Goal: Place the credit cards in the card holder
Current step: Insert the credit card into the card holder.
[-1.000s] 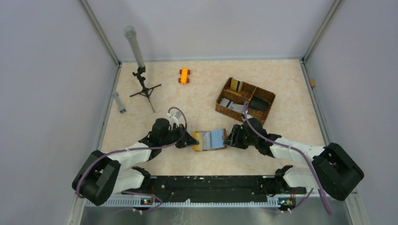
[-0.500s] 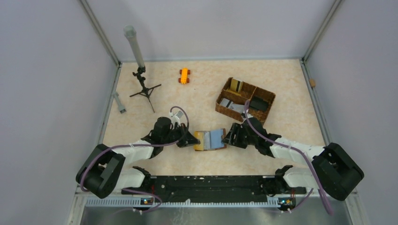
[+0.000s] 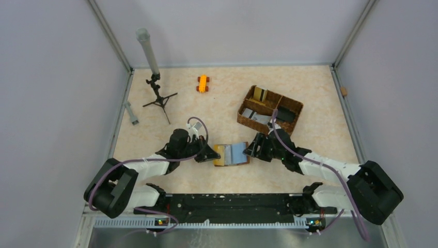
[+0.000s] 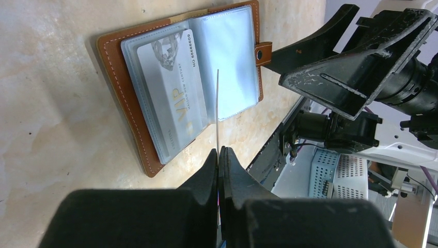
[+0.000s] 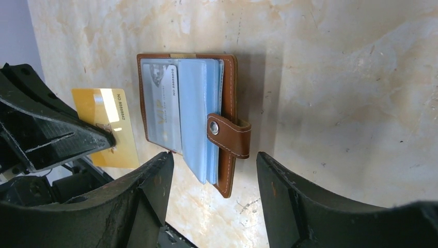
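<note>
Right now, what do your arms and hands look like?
The left arm and right arm match: black joints, white link covers, a purple cable looping along each. The left hand and right hand are black, each with two wedge-shaped fingers, scuffed pale at the edges.

Plain pale grey walls (image 3: 51, 103) are enclosing a beige marbled table (image 3: 320, 93) on three sides, metal rails (image 3: 111, 36) are rising at its far corners, and soft even light is falling.
</note>
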Motion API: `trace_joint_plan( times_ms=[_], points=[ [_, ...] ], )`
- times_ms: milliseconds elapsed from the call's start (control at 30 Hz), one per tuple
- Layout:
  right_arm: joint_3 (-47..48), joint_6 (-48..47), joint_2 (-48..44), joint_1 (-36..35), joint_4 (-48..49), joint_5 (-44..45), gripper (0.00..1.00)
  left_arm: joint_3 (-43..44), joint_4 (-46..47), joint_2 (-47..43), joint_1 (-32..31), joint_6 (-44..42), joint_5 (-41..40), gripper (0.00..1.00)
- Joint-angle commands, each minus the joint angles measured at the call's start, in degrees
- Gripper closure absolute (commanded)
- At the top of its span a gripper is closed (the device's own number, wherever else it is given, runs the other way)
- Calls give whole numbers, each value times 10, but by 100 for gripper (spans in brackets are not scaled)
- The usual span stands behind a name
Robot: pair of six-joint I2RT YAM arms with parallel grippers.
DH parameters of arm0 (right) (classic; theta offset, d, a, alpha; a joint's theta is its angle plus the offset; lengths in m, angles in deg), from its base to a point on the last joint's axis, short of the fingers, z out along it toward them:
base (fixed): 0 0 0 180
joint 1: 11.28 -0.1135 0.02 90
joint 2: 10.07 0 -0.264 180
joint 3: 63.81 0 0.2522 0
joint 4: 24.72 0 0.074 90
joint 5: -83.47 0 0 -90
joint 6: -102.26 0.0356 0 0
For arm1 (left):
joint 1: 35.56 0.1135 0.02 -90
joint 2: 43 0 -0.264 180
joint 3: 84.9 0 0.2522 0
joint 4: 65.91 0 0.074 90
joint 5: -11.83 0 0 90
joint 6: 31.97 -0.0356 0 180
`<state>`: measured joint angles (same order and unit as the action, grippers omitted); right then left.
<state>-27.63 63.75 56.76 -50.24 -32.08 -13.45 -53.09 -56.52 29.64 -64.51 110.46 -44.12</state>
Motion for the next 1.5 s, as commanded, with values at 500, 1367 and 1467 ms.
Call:
trace_joint_plan(
  times_ms=[500, 1367, 1467],
  points=[
    [11, -7, 76, -10, 14, -12, 69, 22, 72, 42, -5, 13, 11, 100],
    [22, -13, 112, -11, -22, 13, 100, 11, 255, 190, -33, 112, -33, 100],
    [24, -13, 112, -12, -23, 15, 100, 10, 258, 198, -37, 117, -39, 100]
  ],
)
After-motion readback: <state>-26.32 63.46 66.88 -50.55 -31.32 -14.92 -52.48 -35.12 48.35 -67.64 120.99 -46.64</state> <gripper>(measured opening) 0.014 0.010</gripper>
